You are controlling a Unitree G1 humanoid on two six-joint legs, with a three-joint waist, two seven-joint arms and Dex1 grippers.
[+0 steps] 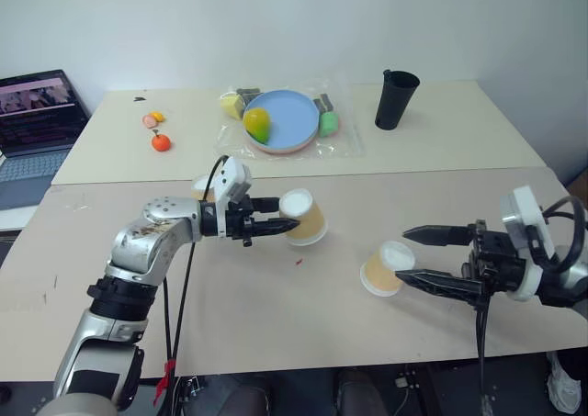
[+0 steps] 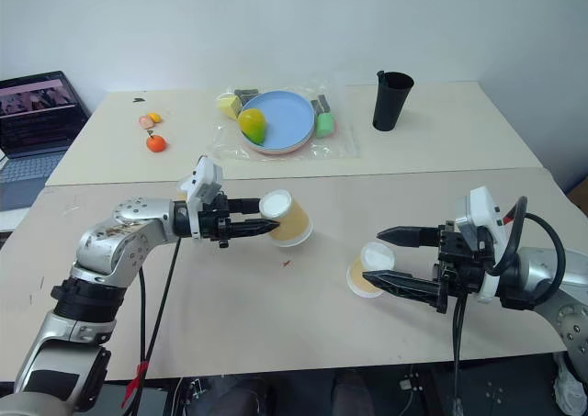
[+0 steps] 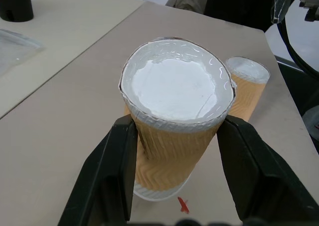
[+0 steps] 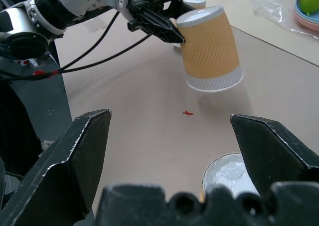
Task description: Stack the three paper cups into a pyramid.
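Left claw [image 1: 276, 225] gripping one tan-orange tapered paper cup [image 1: 305, 217], inverted and tilted, clear above the beige bench [image 1: 276, 315]. Right claw [image 1: 418, 256] gaping wide near a second such cup [image 1: 386, 268] standing base-up on the bench. Third cup [image 1: 204, 188] sitting partly hidden behind the left wrist.

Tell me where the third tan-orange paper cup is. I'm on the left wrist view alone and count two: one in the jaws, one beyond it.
Observer: The third tan-orange paper cup stands on the beige table on the far side of the left gripper. From the head camera, the wrist partly hides it. That gripper is shut on the held paper cup.
Operator: Report the right gripper.
Observer: The right gripper is open. Its black fingers reach out near the second paper cup, which stands white base up. I cannot tell whether they touch it.
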